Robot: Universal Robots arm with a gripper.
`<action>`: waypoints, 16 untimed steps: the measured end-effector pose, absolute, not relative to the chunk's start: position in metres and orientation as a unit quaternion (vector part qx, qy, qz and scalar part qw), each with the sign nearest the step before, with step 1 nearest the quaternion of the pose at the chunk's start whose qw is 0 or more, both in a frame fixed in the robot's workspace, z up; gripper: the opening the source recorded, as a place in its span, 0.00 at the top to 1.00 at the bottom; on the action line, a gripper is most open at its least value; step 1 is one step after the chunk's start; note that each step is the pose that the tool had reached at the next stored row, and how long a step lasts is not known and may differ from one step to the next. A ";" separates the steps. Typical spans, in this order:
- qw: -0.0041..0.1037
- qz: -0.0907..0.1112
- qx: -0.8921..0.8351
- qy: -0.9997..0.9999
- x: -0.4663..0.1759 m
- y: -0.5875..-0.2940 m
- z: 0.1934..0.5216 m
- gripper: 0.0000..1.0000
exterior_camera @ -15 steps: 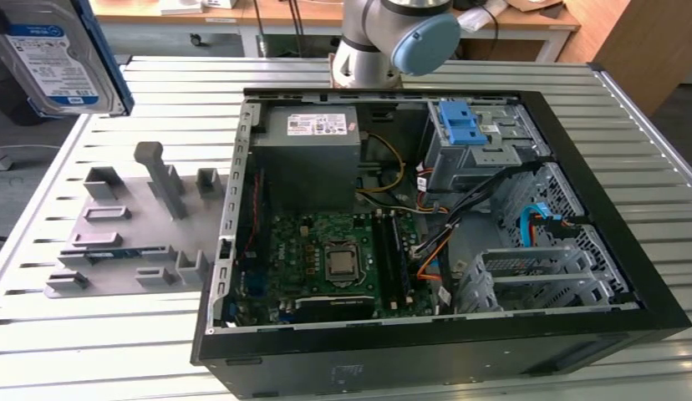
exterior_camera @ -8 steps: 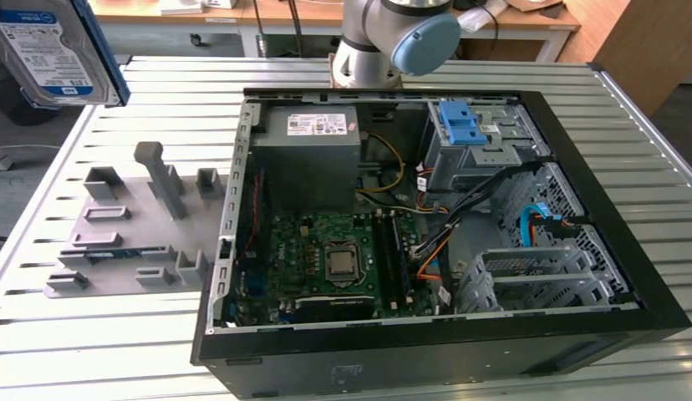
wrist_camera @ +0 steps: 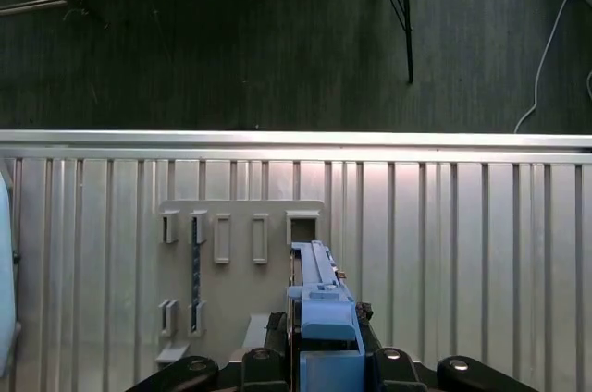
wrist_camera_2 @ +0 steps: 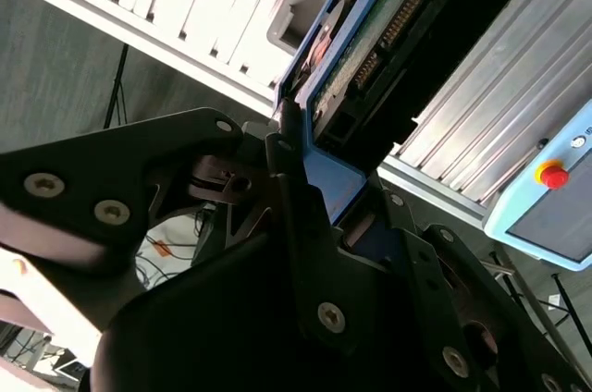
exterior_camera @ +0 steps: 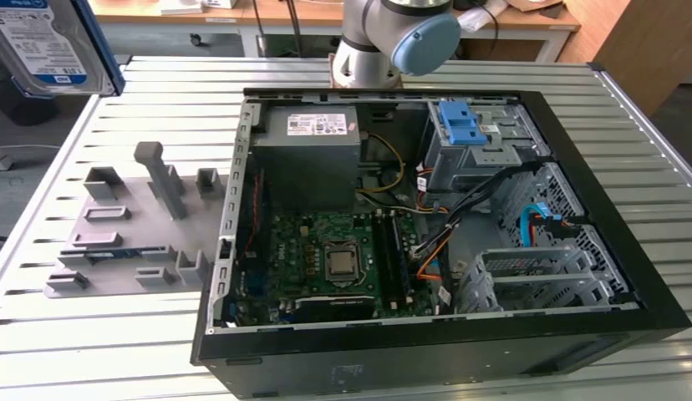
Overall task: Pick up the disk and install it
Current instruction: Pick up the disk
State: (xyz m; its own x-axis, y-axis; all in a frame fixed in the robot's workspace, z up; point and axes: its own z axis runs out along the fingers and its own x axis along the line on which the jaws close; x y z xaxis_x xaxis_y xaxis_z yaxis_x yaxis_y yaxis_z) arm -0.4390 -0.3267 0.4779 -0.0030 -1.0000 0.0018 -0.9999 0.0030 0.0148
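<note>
Gripper (wrist_camera: 324, 360) clamped on disk (exterior_camera: 48, 42); your arm (exterior_camera: 393, 35) holds it high at upper left of exterior view, over grey fixture plate (exterior_camera: 123, 225), open computer case (exterior_camera: 613, 209) alongside.

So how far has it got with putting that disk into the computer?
Pickup looks done: the claw is shut on the disk, held in the air above the grey tray. Installing is left: the disk is not yet inside the open computer case.

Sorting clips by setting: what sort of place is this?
Likely a robotics lab bench for computer assembly: a robot arm by an open computer case on a slatted metal table, a grey slotted fixture plate beside it, and the gripper holding the disk.
</note>
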 end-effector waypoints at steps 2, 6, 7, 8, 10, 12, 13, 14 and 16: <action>0.003 -0.007 0.706 -0.708 -0.439 -0.327 0.482 0.64; -0.004 -0.015 0.706 -0.708 -0.439 -0.327 0.487 0.64; -0.004 -0.015 0.706 -0.708 -0.439 -0.327 0.488 0.64; -0.004 -0.015 0.706 -0.708 -0.439 -0.327 0.490 0.64; -0.004 -0.015 0.706 -0.708 -0.439 -0.327 0.495 0.64; -0.004 -0.015 0.706 -0.708 -0.439 -0.327 0.498 0.64; -0.004 -0.015 0.706 -0.708 -0.439 -0.328 0.498 0.64; -0.004 -0.015 0.707 -0.707 -0.439 -0.329 0.499 0.64; -0.004 -0.015 0.709 -0.705 -0.439 -0.330 0.499 0.64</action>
State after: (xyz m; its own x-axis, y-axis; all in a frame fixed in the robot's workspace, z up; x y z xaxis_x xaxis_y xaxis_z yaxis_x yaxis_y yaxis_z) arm -0.4390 -0.3302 0.4986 0.0067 -0.9996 -0.0268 -0.9999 -0.0071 0.0148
